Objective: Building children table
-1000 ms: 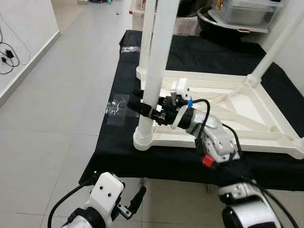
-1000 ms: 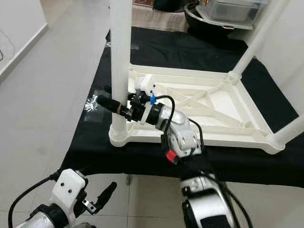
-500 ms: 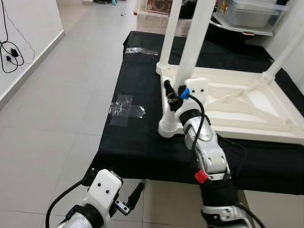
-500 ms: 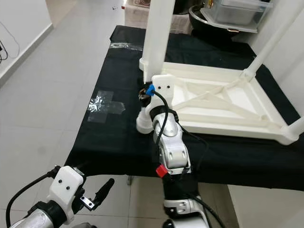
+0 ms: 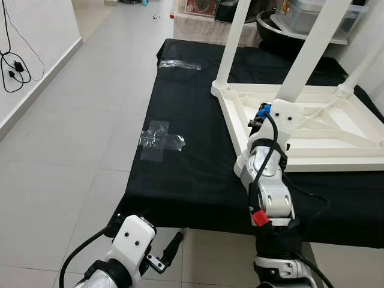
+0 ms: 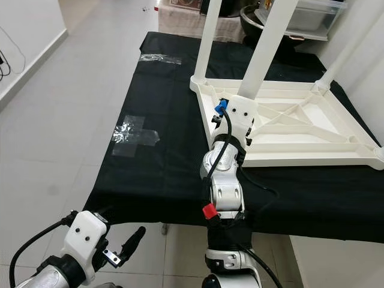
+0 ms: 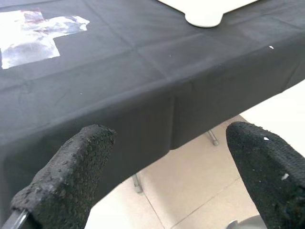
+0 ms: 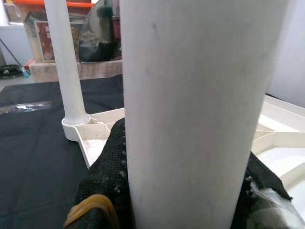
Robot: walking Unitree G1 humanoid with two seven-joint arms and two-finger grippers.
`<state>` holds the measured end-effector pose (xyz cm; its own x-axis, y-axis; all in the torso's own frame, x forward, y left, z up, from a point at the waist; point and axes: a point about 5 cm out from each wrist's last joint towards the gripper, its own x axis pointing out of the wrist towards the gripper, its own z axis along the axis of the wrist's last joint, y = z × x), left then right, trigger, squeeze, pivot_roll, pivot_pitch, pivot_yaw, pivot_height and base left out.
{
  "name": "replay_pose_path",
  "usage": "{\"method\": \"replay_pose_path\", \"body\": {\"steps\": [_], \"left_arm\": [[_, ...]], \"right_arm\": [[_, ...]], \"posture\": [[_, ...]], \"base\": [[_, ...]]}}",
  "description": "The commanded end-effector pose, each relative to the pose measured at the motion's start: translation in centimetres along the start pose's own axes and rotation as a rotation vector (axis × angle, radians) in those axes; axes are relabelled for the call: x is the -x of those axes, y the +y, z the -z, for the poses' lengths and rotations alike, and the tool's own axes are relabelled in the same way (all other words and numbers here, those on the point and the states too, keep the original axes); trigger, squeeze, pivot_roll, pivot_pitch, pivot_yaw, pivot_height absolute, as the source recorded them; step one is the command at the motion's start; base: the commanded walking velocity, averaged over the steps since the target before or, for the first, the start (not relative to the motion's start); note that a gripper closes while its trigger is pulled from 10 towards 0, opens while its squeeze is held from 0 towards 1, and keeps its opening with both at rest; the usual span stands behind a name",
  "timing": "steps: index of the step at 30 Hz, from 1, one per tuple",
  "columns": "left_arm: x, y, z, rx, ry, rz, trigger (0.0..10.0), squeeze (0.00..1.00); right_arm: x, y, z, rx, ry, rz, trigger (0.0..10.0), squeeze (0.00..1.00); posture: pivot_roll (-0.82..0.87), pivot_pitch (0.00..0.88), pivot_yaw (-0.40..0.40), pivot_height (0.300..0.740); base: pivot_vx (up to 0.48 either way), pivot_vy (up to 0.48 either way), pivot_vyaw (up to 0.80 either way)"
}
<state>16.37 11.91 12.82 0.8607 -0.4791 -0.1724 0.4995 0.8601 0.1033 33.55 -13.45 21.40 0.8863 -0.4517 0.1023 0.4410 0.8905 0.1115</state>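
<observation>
1. The white children's table (image 5: 312, 129) lies upside down on the black-covered tabletop (image 5: 180, 120), its underside ribs facing up and its legs pointing upward.
2. The right hand (image 5: 264, 123) is at the near corner of the frame, clamped around the near leg (image 5: 306, 54). In the right wrist view the black fingers (image 8: 107, 181) press against both sides of that leg (image 8: 195, 114), so it is gripping it.
3. Another leg (image 5: 231, 45) stands in the far left corner socket, and a third (image 5: 366, 63) rises at the right edge.
4. The left hand (image 7: 162, 171) hangs low in front of the tabletop edge, fingers spread wide apart and holding nothing; this arm looks idle.
5. A patch of clear tape (image 5: 159, 139) lies on the cloth, well apart from the table.
6. Step in hand, as I judge it: seating or tightening the near leg in its corner socket.
7. The next move likely calls for keeping the leg upright while pressing or turning it home, then letting go and checking that it stands firm. Whether it is fully seated cannot be told from here.
</observation>
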Motion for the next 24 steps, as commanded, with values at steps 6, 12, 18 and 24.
{"method": "replay_pose_path", "body": {"steps": [6, 12, 18, 24], "left_arm": [[0.1, -0.4, 0.6, 0.010, 0.024, 0.012, 10.0, 0.00], [0.2, -0.5, 0.7, 0.010, 0.025, 0.014, 10.0, 0.00], [0.2, -0.4, 0.7, 0.012, 0.027, 0.015, 10.0, 0.00], [0.1, -0.4, 0.6, 0.012, 0.025, 0.011, 10.0, 0.00]], "right_arm": [[1.8, 2.8, 2.3, -0.062, 0.180, -0.011, 10.0, 0.00], [1.6, 3.3, 1.7, -0.051, 0.129, -0.097, 10.0, 1.00], [1.0, 2.7, 0.4, -0.050, 0.032, -0.192, 10.0, 0.00], [0.1, 1.8, -0.1, -0.091, -0.025, -0.294, 10.0, 0.00]], "posture": [[0.15, 0.125, -0.133, 0.740], [0.15, 0.117, -0.130, 0.740], [0.14, 0.117, -0.130, 0.740], [0.14, 0.120, -0.129, 0.740]], "base": [[0.000, 0.000, 0.00], [0.000, 0.000, 0.00], [0.000, 0.000, 0.00], [0.000, 0.000, 0.00]]}}
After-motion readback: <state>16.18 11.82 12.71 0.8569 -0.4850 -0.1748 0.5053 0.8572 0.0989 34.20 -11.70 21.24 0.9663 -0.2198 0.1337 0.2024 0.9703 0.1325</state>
